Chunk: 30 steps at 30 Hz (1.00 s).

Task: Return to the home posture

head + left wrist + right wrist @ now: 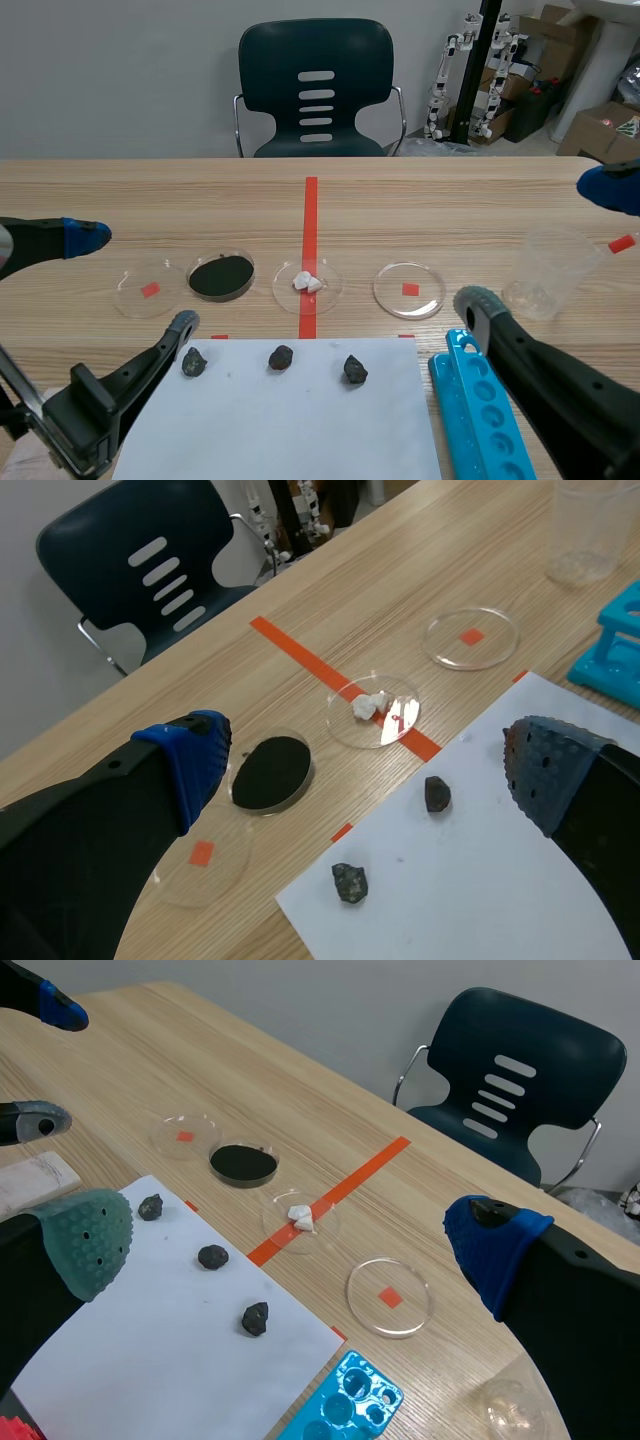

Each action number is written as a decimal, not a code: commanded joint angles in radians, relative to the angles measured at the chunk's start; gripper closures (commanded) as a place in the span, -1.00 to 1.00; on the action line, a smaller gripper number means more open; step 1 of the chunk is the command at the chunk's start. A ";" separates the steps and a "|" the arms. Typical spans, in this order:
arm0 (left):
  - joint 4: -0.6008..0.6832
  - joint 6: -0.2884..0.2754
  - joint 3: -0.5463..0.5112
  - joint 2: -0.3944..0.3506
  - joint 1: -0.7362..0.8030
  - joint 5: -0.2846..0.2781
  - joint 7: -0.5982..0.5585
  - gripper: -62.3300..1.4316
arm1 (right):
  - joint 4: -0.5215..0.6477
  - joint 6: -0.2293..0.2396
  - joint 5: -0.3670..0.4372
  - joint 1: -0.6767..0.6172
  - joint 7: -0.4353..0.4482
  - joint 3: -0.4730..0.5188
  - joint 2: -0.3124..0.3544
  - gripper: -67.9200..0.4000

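Over the table at 9 o'clock of the paper: left gripper, fingers spread wide, empty. At 3 o'clock: right gripper, likewise spread and empty, above the rack, near the beaker. Along the paper's 12 o'clock edge, three stones; beyond, four dishes.

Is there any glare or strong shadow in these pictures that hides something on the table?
Scene view: the light is even; the three dark stones cast only faint, short shadows on the white paper. Left wrist view: a small glint on the dish with white lumps, nothing hidden. Right wrist view: soft shadows beside the stones; the clear cup catches a little light.
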 commanded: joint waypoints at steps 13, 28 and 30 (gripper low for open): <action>0.007 -0.032 0.000 0.004 0.039 -0.059 -0.044 -0.84 | 0.012 -0.002 0.014 0.011 0.007 0.007 0.005 -1.00; 0.007 -0.033 -0.002 0.005 0.089 -0.076 -0.044 -0.84 | 0.012 -0.002 0.014 0.011 0.008 0.007 0.005 -1.00; 0.007 -0.033 -0.002 0.005 0.089 -0.103 -0.044 -0.84 | 0.012 -0.002 0.014 0.011 0.008 0.007 0.005 -1.00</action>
